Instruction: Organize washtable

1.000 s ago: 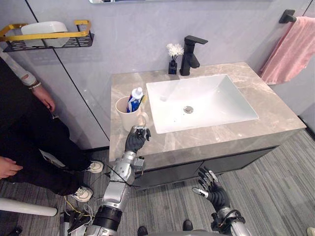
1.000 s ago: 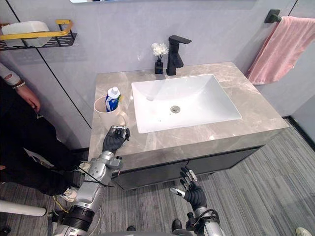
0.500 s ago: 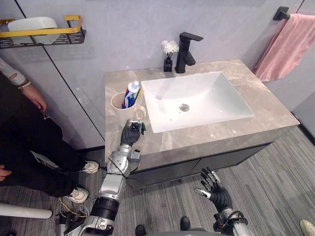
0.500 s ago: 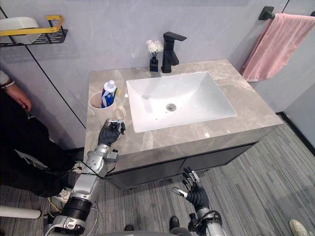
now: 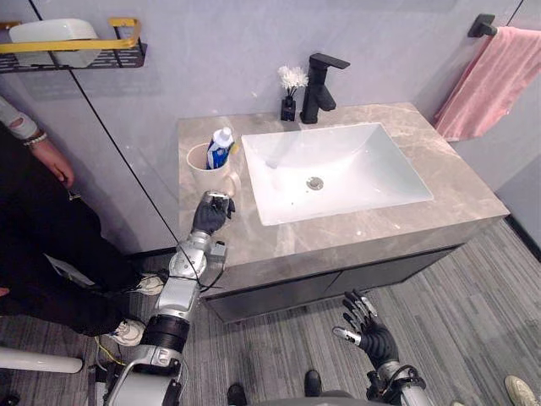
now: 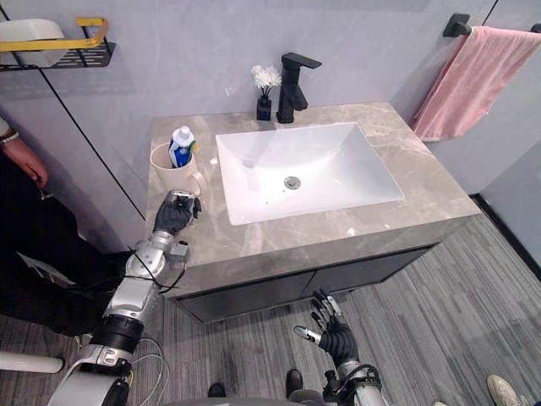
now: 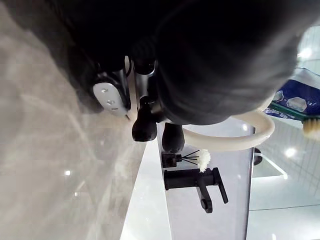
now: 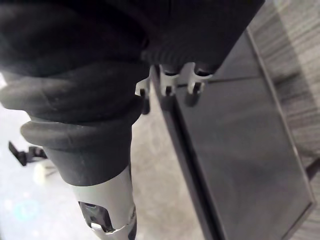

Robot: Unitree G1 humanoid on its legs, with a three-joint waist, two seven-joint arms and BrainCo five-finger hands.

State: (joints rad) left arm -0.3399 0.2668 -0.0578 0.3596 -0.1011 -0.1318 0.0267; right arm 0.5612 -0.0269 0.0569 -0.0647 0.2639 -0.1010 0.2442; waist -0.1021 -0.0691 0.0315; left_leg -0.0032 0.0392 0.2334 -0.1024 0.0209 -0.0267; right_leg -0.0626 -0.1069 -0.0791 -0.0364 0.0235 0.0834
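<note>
A cream cup (image 5: 199,163) with a blue-and-white toothpaste tube (image 5: 220,148) in it stands on the marble washtable (image 5: 287,241), at the back left beside the sink. My left hand (image 5: 209,215) is just in front of the cup, with its fingers curled at the cup's handle (image 7: 250,138). In the left wrist view the handle loops out past my dark fingertips (image 7: 145,127). My right hand (image 5: 369,336) hangs open with its fingers spread, low in front of the dark cabinet (image 5: 355,283).
A white sink (image 5: 338,169) fills the middle of the top, with a black faucet (image 5: 321,85) and a small vase of white flowers (image 5: 292,89) behind it. A pink towel (image 5: 486,80) hangs right. A gold-railed shelf (image 5: 76,51) and a person (image 5: 38,194) are left.
My left hand has moved the cup back and to the left along the counter, away from the front edge. The camera has shifted. My right hand stays low and open.
</note>
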